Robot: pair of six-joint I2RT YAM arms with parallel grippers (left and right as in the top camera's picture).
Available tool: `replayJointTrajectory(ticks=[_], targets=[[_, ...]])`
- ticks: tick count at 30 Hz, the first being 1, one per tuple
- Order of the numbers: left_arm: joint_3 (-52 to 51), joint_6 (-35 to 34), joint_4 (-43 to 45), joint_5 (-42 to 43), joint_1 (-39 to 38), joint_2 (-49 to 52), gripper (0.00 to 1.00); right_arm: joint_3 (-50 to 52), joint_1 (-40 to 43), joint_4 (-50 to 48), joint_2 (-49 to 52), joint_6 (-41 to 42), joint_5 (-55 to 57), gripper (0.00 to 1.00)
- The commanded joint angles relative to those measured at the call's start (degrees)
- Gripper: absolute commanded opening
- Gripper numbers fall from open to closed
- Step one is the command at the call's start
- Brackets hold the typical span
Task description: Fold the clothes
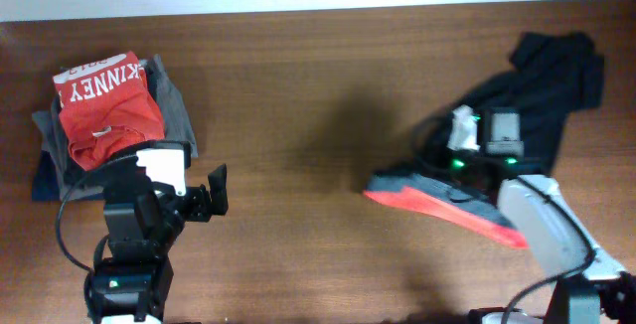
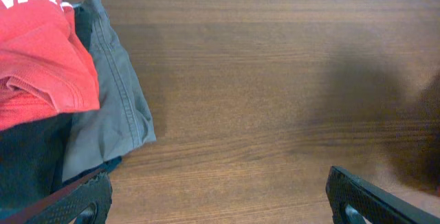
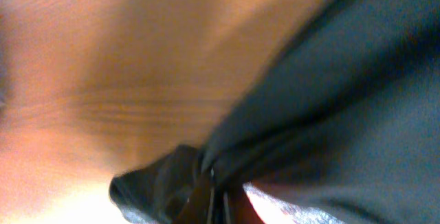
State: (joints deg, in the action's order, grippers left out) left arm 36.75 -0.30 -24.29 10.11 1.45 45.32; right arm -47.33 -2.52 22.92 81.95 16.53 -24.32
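The pants [image 1: 545,71] lie crumpled under and beyond my right gripper [image 1: 459,168], which is clenched on a fold of their black cloth, just beside the grey waistband [image 1: 437,193] with its red-orange edge. My left gripper [image 1: 213,193] hangs released, jaws wide, over bare table [image 1: 298,85], well apart from the pants. The red T-shirt [image 1: 104,105] tops a pile [image 1: 177,115] ahead to its left.
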Motion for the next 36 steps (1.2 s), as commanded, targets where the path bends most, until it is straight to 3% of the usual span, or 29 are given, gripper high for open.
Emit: replayJointTrajectory(ticks=[1, 4, 8, 9, 10, 14, 20, 27, 33, 36], targets=[[1.1, -0.6, 1.3, 1.0, -0.3, 1.7, 0.99, -5.1, -8.2, -0.9, -1.6, 1.4, -2.1, 0.11], [1.1, -0.6, 1.6, 2.6, -0.3, 2.9, 0.99, -9.0, -8.3, 3.5, -1.9, 0.6, 2.1, 0.29], [1.1, -0.6, 1.6, 7.1, -0.3, 4.4, 0.99, -14.3, -2.4, 12.9, -3.9, -1.7, 4.7, 0.41], [1.1, -0.6, 1.6, 8.5, -0.3, 4.9, 0.99, -15.8, 0.4, 16.0, -4.9, -3.7, 4.7, 0.54], [1.1, -0.6, 1.8, 9.4, -0.3, 5.2, 0.99, -16.7, 2.3, 18.3, -5.6, -5.5, 4.7, 0.57], [1.1, -0.7, 3.1, 16.0, -0.3, 8.3, 0.99, -18.3, 11.9, 26.1, -9.7, -11.7, 4.7, 0.58], [1.1, -6.0, 4.2, 18.0, -2.3, 16.2, 0.99, -18.3, 22.4, 33.1, -11.6, -11.8, 4.8, 0.7], [1.1, -12.4, 12.1, 18.2, -10.0, 28.2, 0.99, -18.3, 23.9, 35.0, -11.5, -11.8, 4.9, 0.7], [1.1, -20.1, 25.0, 18.2, -15.4, 42.0, 0.99, -18.3, 23.9, 35.7, -11.5, -11.9, 4.9, 0.7], [1.1, -20.5, 29.5, 17.3, -16.4, 46.4, 0.99, -18.3, 23.9, 35.7, -11.5, -11.9, 4.9, 0.7]])
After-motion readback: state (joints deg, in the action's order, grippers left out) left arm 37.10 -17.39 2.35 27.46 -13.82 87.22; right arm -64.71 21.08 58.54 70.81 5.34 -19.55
